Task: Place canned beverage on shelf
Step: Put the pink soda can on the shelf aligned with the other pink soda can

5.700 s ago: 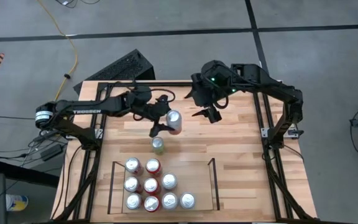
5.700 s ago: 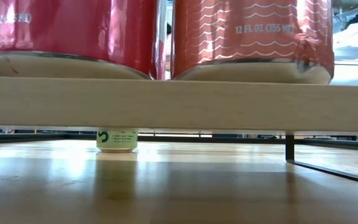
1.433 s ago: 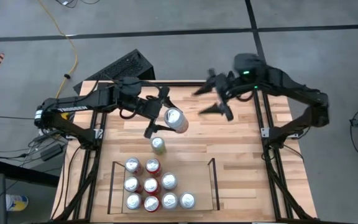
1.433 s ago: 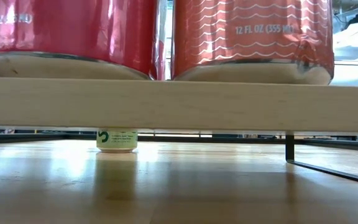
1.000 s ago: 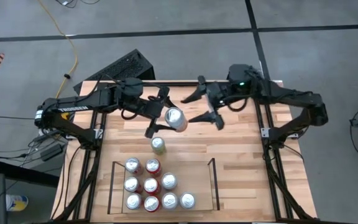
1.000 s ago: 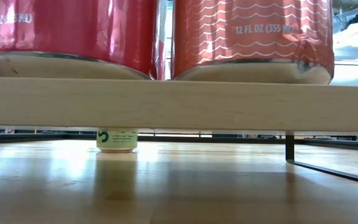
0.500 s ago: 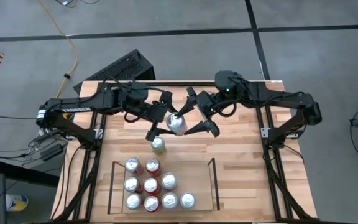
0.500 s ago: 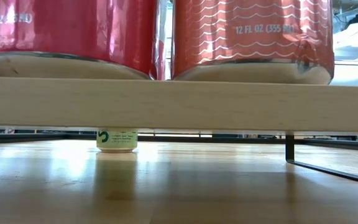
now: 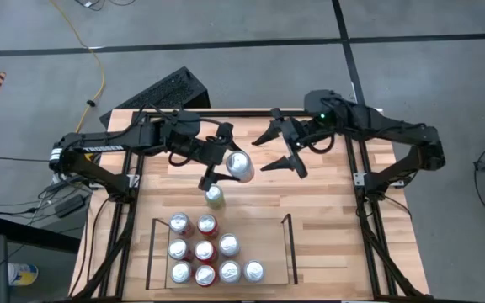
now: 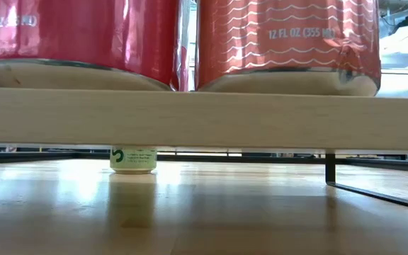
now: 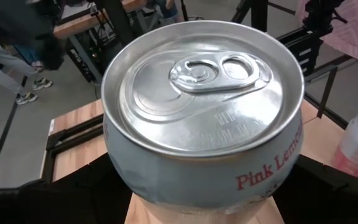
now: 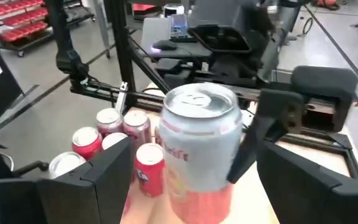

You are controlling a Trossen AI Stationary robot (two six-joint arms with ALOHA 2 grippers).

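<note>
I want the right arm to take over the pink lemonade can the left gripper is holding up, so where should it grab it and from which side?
Probably the bare side wall of the pink lemonade can, approached level from the right arm's side. The left gripper clamps it from the opposite side, and the can stands upright with its tab top up. The right gripper is open beside it, aligned for that.

Pretty even overhead light, soft shadows on the table [image 9: 327, 202]. Low view has a glare streak across the wood, and the red cans [image 10: 282, 42] up close look soft. Right wrist view is blurry, especially the background; silver can top [image 11: 204, 93] gleams.
</note>
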